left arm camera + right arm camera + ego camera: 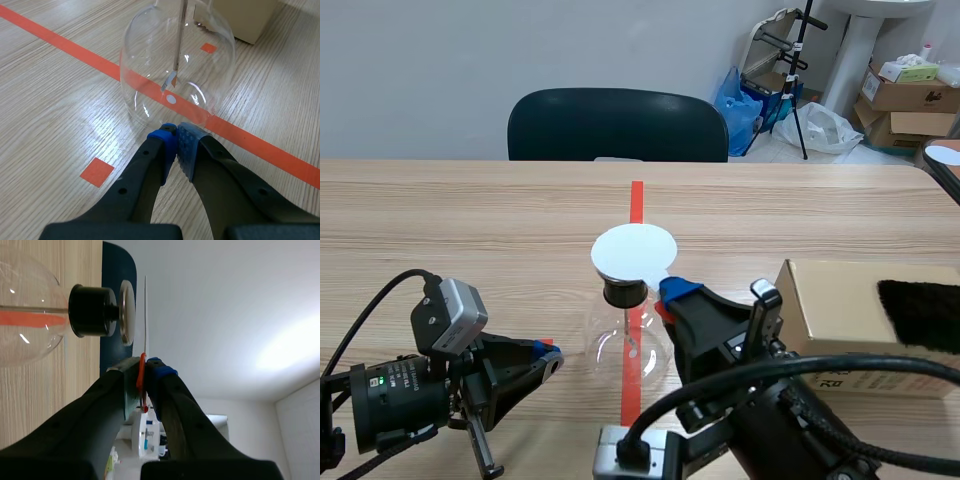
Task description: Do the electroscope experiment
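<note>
From the scene view, we see the glass electroscope flask (625, 345) standing on the orange tape line, midway between the side edges of the bench (470, 230) and nearer the robot's edge. The right claw (668, 297) holds a thin white disc (634, 251) flat over the flask's black stopper (625, 292). The left claw (550, 360) sits low beside the flask. A cardboard box (830, 300) with a black furry cloth (920, 312) on top lies toward the right edge.

From the left wrist, we find that claw's fingers pressed together on nothing, tips just short of the flask's base; a metal rod (179, 35) hangs inside.

From the right wrist, we see its fingers clamped on the disc's orange handle (142, 380), the disc edge-on just beside the electroscope's metal plate (126, 312); we cannot tell if they touch.
</note>
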